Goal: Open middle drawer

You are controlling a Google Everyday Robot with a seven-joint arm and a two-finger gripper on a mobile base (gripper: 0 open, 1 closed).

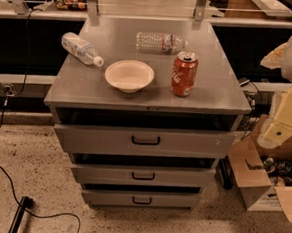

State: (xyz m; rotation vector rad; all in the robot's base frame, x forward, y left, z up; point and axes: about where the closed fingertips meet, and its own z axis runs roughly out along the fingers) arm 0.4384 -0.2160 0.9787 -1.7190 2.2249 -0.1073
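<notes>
Camera view: gray metal middle drawer [186, 179] sits barely ajar in the gray steel cabinet [87, 92], pale robot gripper [285, 115] parked right of the cabinet, grip state unclear, seemingly yet to approach.

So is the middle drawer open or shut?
Slightly open: the middle drawer front sits forward, with a dark gap above it. The gripper is at the right edge, away from it.
</notes>
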